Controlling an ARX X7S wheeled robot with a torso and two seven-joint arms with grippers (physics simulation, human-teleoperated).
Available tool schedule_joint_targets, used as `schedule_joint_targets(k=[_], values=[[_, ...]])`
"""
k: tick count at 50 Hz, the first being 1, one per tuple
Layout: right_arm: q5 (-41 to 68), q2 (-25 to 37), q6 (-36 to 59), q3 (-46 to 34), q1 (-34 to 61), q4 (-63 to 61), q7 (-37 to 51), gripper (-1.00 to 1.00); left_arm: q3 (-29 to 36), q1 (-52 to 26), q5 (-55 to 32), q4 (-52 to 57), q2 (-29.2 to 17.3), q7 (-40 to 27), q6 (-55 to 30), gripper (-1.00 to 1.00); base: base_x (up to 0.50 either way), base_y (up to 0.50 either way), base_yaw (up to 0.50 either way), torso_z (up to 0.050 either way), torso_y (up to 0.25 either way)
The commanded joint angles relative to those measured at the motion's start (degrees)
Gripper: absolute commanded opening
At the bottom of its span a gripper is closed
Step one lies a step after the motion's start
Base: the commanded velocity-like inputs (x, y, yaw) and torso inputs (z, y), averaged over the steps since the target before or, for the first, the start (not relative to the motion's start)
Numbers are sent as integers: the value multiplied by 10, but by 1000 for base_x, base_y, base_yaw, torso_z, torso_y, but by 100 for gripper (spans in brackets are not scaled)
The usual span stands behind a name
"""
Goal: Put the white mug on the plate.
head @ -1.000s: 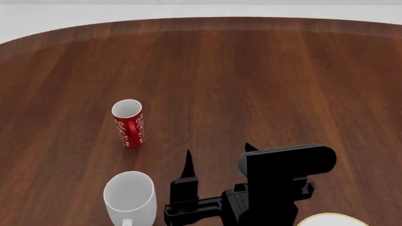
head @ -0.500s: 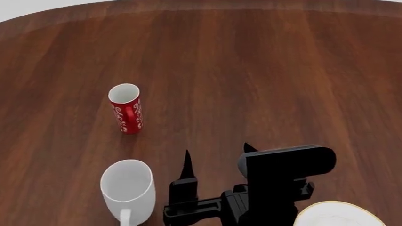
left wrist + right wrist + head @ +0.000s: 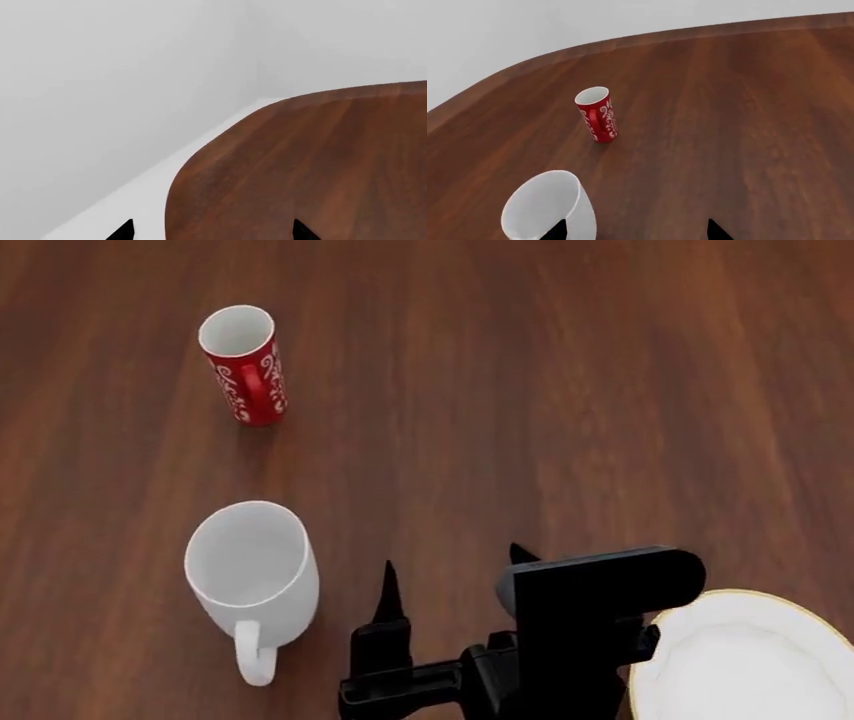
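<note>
Two mugs: standing upright and well apart on the wooden surface [image 3: 561, 390].
White mug [image 3: 254, 575]: sitting just beside the right hand [image 3: 451, 578], on that hand's left in the head view, not touching it; its loop handle is pointing toward the robot; its interior is showing nothing inside.
Right hand: hovering with its two dark fingertips spread apart and gripping nothing; in the right wrist view the white mug [image 3: 550, 207] is lying against one fingertip's edge of the frame rather than between the tips.
Plate [image 3: 747, 660]: lying at the near right of the head view, partly behind the right arm, apart from the white mug; nothing is resting on it.
Red mug [image 3: 244, 365]: standing farther from the robot than the white mug; its interior is appearing bare.
Left hand [image 3: 210, 231]: showing only two dark tips spread apart over the surface's rounded edge, holding nothing.
</note>
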Motion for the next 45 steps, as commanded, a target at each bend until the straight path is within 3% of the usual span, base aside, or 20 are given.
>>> schedule_joint_targets(k=[1,29,45], values=[[6,3,-2,-3,1,-1,3,100,-1,6,-3,-9,4,0,12,100,0,0,0,0,0],[21,8,-9,-5,-5,-2,11,100,26,8,9,-32,0,-6,18,100,0,0,0,0,0],[67,-6,109,-43,61,-43,56,100,19,19,5,-34,1,-6,28,100,0,0,0,0,0]])
